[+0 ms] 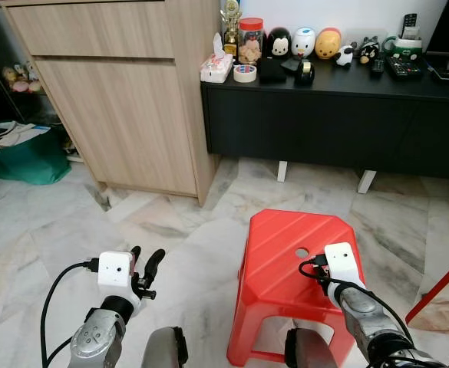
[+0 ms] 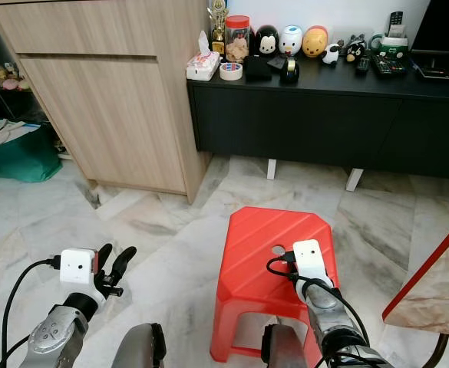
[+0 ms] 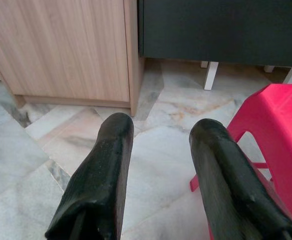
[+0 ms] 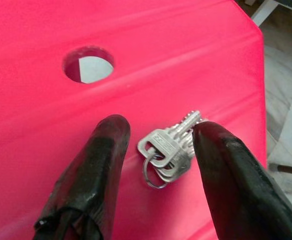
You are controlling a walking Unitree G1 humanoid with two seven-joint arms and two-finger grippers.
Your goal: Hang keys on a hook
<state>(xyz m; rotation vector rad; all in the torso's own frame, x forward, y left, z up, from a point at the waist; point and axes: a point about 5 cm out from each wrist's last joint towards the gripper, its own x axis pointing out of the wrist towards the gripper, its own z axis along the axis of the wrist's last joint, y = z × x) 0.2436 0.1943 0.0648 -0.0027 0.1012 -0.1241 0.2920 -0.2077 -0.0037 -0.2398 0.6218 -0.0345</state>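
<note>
**Keys on the red stool, between the right gripper's parted fingers**

Keys [image 4: 171, 149] lay flat on the top of a red plastic stool [image 1: 282, 253]; the stool stood on a pale marble-patterned floor [image 1: 170, 230], in front of a low black sideboard [image 1: 331, 123] and beside a tall light-wood cabinet [image 1: 124, 100]; the sideboard top carried a tissue box [image 1: 216, 67], a roll of tape [image 1: 245, 73], a jar [image 1: 250, 40] and a row of small round figurines [image 1: 304, 43]; a green bag [image 1: 24, 153] sat on the floor at the far left; the stool top had a round hole [image 4: 88, 64] near its middle, apart from the keys; the bunch was silver, several keys fanned on one ring [image 4: 154, 171]; its long axis ran on a slant across the gap, the ring end toward the wrist and the blades away, close to one fingertip; the right gripper [image 4: 158, 135] hung over the stool, released, its black fingers either side of the bunch; whether they touched it I could not tell; the left gripper [image 3: 160, 137] was spread and empty above the floor, beside the stool.
</note>
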